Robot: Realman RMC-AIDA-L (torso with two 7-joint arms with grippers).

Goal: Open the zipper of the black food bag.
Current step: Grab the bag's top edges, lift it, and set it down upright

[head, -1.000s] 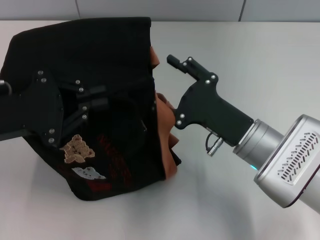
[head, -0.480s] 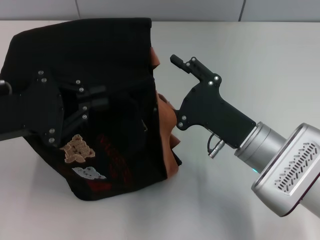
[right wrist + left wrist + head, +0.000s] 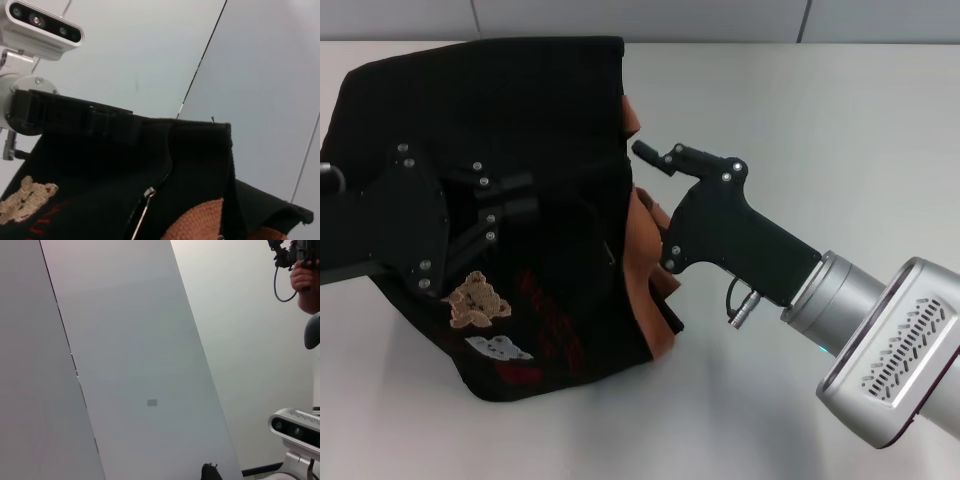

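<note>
The black food bag lies on its side on the white table, its bear patch facing up and its orange-brown handles spilling out to the right. My left gripper rests on the bag's upper face, shut on a fold of the fabric. My right gripper hovers just right of the bag's edge, above the handles. In the right wrist view the zipper runs down the black fabric, with its silvery pull hanging free, and the left gripper shows above it.
The white table stretches bare to the right of the bag and toward the back wall. The left wrist view shows grey wall panels and a person's hand holding a camera.
My right gripper has shifted slightly left, closing in on the bag's right edge above the handles. The left gripper and the bag have stayed put.
</note>
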